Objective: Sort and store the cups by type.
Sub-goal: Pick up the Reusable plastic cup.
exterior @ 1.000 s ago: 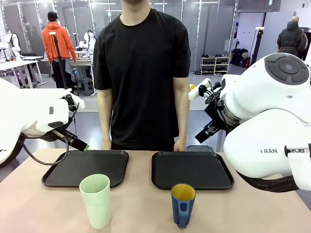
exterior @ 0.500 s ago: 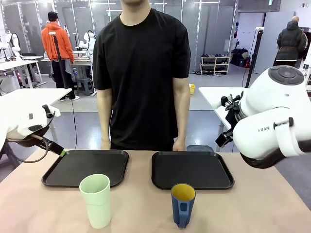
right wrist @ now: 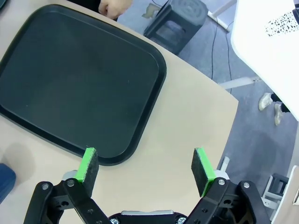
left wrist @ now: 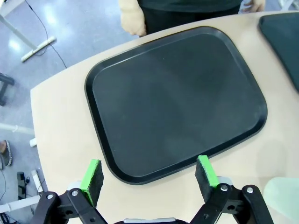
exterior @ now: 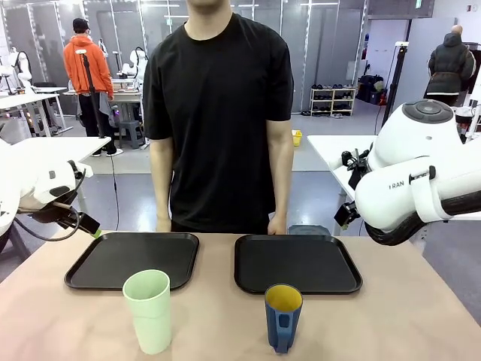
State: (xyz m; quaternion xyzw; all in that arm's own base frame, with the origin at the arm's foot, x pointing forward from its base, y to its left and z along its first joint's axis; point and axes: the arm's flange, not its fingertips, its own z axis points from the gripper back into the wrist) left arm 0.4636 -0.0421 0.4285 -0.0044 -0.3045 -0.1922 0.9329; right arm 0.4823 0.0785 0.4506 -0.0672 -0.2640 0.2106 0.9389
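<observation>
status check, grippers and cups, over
Left gripper open, empty. Right gripper open, empty. Green cup and blue mug upright, near side of trays. Person's hands at far edge.

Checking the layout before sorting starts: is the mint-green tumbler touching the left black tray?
Apart. In the left wrist view, a strip of bare table lies between the mint-green tumbler and the near rim of the left black tray.

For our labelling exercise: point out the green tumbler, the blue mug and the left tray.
green tumbler [exterior: 150,320], front view, outer wall
blue mug [exterior: 282,331], front view, its handle
left tray [exterior: 113,256], front view, bare floor
</observation>
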